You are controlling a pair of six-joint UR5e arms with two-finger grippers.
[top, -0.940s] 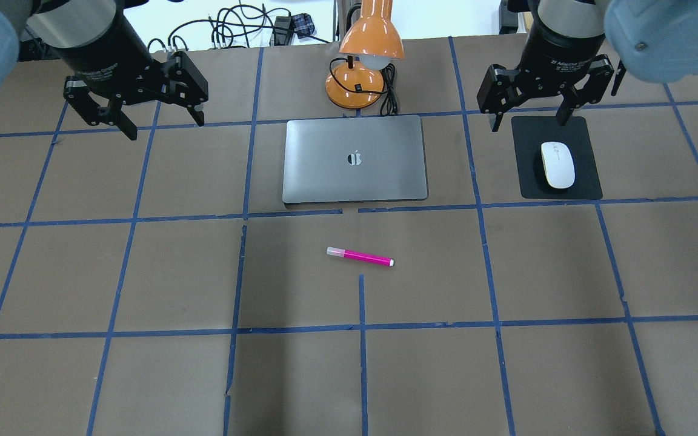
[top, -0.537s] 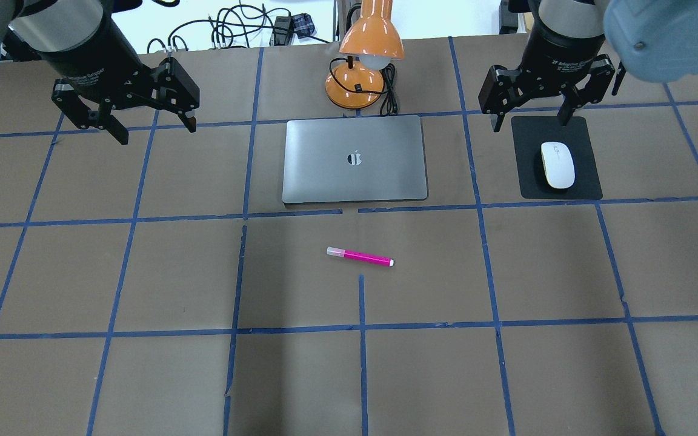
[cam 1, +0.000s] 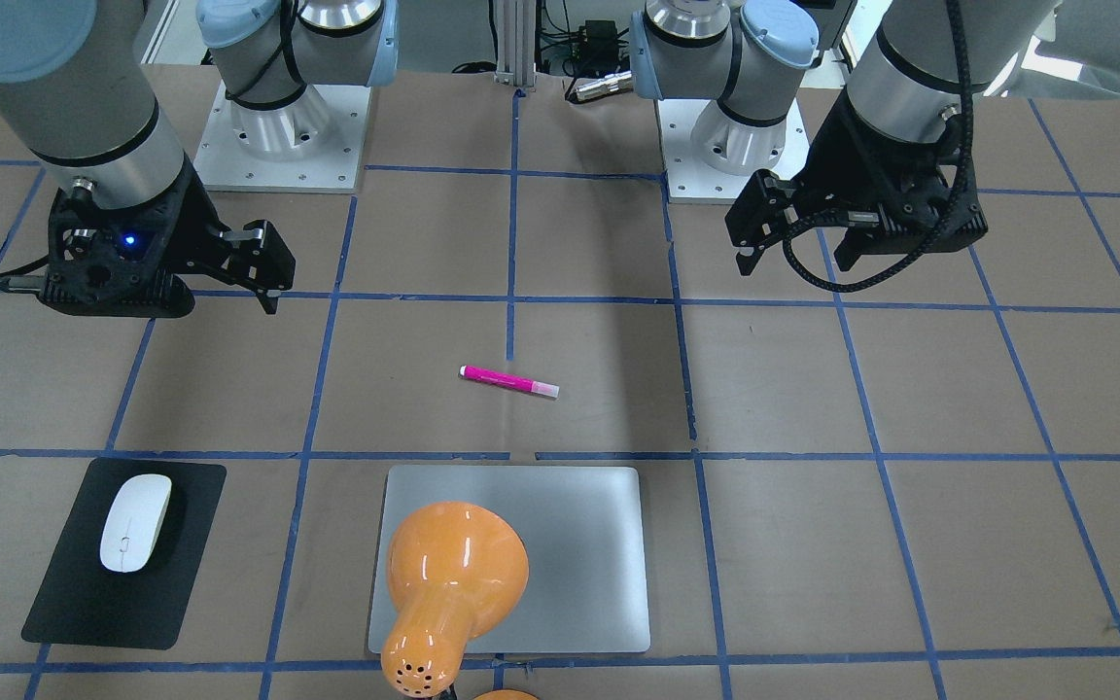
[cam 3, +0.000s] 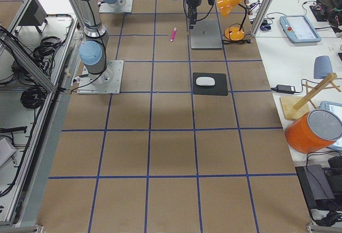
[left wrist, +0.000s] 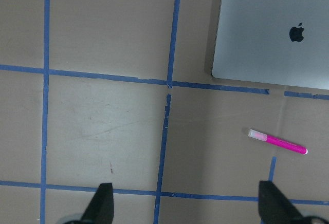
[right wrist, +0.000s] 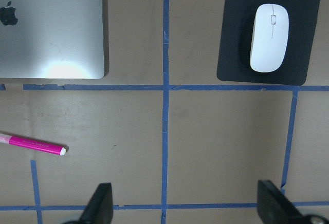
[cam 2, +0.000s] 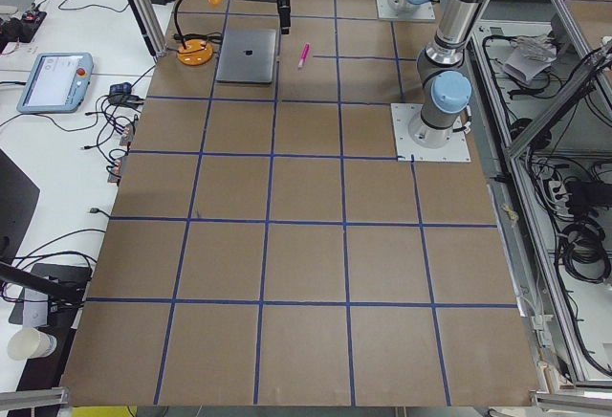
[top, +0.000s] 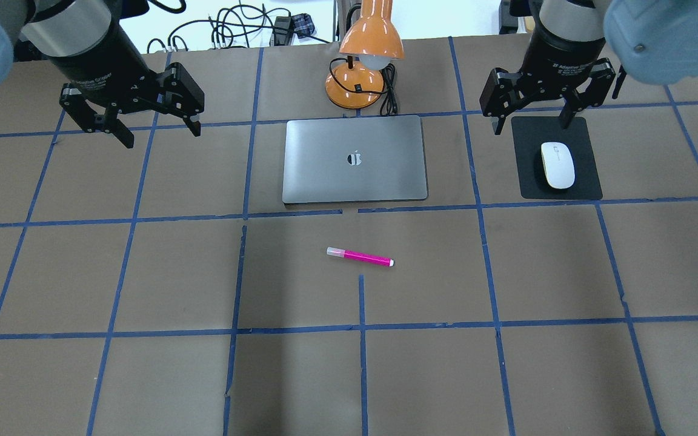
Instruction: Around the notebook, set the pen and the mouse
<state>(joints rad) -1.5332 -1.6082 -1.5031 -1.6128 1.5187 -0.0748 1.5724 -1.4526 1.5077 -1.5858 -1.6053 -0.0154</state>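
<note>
While both arms hang above the table (top: 143, 272) without touching anything, the left gripper (top: 160, 134) has its jaws spread wide. Its wrist camera shows the two fingertips (left wrist: 104, 201) far apart at the bottom corners of the view, with only bare brown surface and blue tape lines between them. The right gripper (top: 531, 126) is spread just as wide and holds nothing; its own camera likewise shows the fingertips (right wrist: 103, 199) set well apart over the taped surface. The pen (top: 359, 257) lies flat on the table on the robot's side of the notebook (top: 355, 158), near its front edge but clear of it. It is slightly slanted, with its pale cap end toward the robot's left. The notebook, a closed silver laptop, lies flat in the middle of the table between the two grippers. The mouse (top: 558, 165) sits on a black mat (top: 588, 181) on the robot's right, well apart from the notebook, with its long axis running away from the robot. An orange desk lamp (top: 364, 60) stands just behind the notebook's far edge. In the front-facing view the left gripper (cam 1: 793, 262) shows on the right, raised off the table, and the pen (cam 1: 508, 381) lies between the robot's bases and the notebook (cam 1: 609, 544).
</note>
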